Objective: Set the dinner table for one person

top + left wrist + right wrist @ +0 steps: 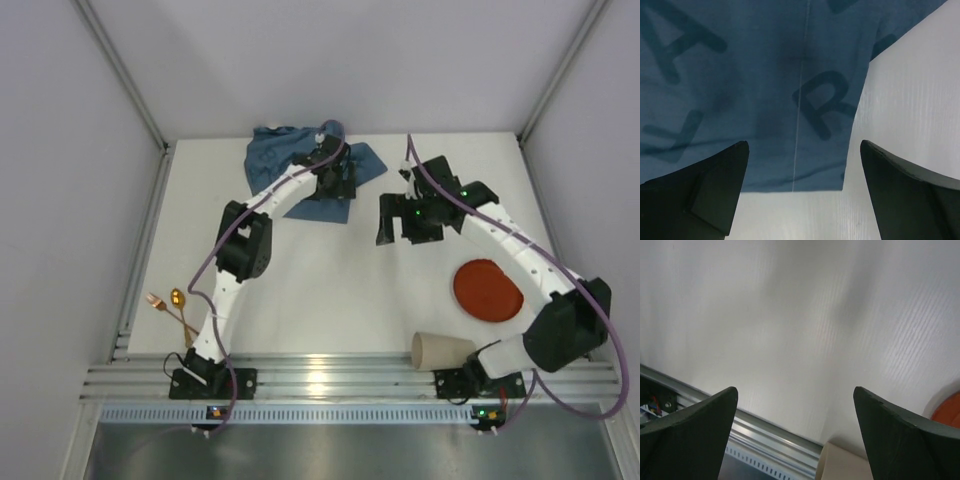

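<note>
Fingers of the left gripper stand spread over the near hem of the blue mat, whose lettered cloth runs ahead and leftward (bunched farther out) on the dinner table, the right gripper, likewise spread, lying farther off.

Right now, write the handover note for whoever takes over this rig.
Open and empty: left hand over a corner of the blue mat, which lies partly bunched at the far edge of the table; right hand above bare tabletop. The red plate sits right, the paper cup lies on its side by the right base, the cutlery at near left. Nothing is set yet. To do: flatten mat, place plate, cup, cutlery.
</note>
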Robot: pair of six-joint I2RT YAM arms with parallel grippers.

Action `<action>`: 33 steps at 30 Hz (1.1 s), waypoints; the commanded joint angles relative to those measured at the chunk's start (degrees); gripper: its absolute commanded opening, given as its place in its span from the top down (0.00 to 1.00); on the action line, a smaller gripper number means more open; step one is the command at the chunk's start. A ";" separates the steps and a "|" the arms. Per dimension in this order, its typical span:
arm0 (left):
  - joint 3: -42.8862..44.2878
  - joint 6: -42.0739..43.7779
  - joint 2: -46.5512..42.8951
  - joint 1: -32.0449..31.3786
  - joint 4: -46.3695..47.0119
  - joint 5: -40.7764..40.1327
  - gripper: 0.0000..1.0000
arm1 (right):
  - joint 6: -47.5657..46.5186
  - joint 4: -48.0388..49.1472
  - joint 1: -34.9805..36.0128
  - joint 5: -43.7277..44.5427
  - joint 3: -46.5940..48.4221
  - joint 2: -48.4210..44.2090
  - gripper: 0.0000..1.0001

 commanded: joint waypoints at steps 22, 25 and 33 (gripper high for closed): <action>1.79 7.21 6.95 -5.33 -3.83 -9.39 1.00 | 3.96 -5.10 -2.46 7.94 -18.12 -16.53 0.00; 8.47 7.38 4.50 -5.42 -7.44 -8.17 1.00 | 2.91 -2.99 -2.47 5.57 -18.04 -14.60 0.00; 3.75 -1.66 -7.19 -14.09 -10.24 4.06 0.73 | 1.06 2.20 -2.47 1.26 -13.21 -7.92 0.00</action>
